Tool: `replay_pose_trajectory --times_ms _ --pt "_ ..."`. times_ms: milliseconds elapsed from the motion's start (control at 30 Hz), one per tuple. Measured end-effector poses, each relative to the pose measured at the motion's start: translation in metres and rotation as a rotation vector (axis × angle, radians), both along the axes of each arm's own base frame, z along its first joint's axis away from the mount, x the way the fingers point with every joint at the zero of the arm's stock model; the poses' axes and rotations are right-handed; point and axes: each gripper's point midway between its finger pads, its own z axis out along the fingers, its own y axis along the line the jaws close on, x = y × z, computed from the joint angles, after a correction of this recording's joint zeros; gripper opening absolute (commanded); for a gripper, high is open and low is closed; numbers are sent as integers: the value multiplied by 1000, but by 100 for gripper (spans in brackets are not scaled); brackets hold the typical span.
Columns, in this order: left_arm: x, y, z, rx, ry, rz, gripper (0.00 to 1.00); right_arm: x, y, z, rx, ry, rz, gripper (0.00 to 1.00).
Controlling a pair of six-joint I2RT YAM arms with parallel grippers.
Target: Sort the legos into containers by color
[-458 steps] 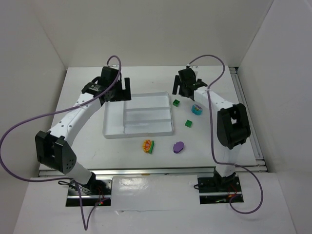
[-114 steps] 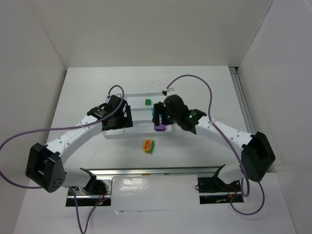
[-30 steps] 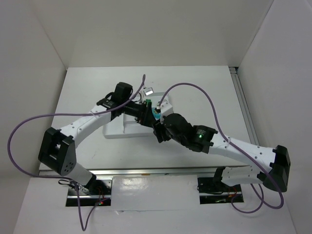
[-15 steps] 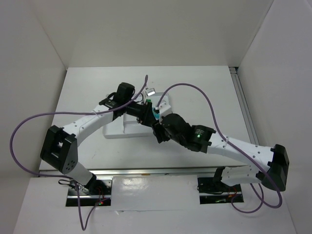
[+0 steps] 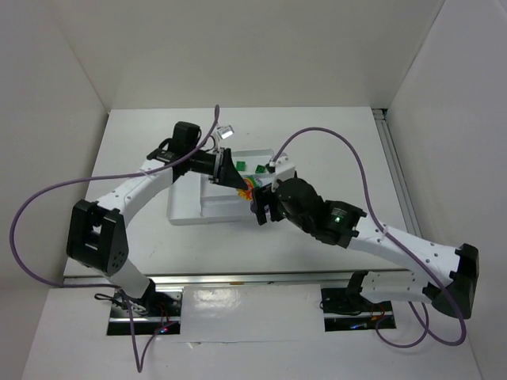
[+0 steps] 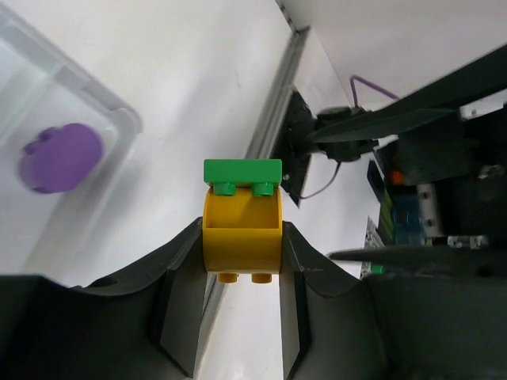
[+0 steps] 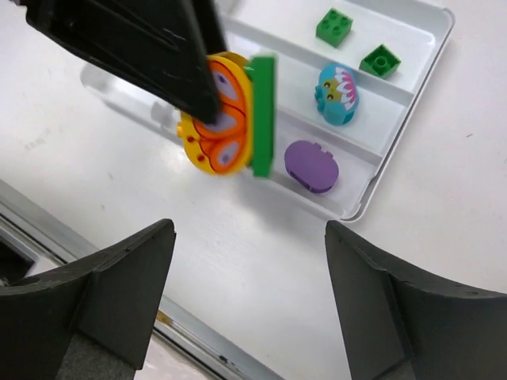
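My left gripper (image 6: 242, 231) is shut on the orange-yellow lego with a green plate (image 6: 242, 226). It holds that piece in the air above the white tray (image 7: 360, 207). In the top view the piece (image 5: 249, 188) sits at the left gripper's (image 5: 238, 180) tip. My right gripper (image 7: 249, 305) is open and empty, just beside the piece (image 7: 230, 115). Two green cubes (image 7: 334, 26) (image 7: 380, 61) lie in the tray's far compartment. A cyan-and-pink piece (image 7: 337, 93) is in the middle one and a purple oval (image 7: 311, 166) in the near one.
The tray (image 5: 184, 212) lies mid-table, and both arms cross above its right half. My right gripper (image 5: 265, 207) hangs over the tray's right half. A metal rail (image 7: 71, 237) runs along the table's near edge. White walls close in the table.
The left gripper has shut on the orange-yellow piece. The right gripper has moved in close to it, still open. The left wrist has swung in toward the middle of the tray.
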Motion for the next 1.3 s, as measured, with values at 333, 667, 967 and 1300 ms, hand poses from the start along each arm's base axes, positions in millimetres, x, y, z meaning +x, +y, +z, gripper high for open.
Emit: replay_pose_trajectory --times_ms 333,667,967,1300 --pt "16 47 0 -29 64 141 0 51 -26 47 315 30 -19 82" --pt "7 57 48 -186 -28 97 0 80 -25 37 616 230 304 86" --pt "1 55 59 -243 -41 39 0 36 25 57 643 224 615 86" --pt "-2 55 62 -253 -49 17 0 46 58 48 658 266 685 63"
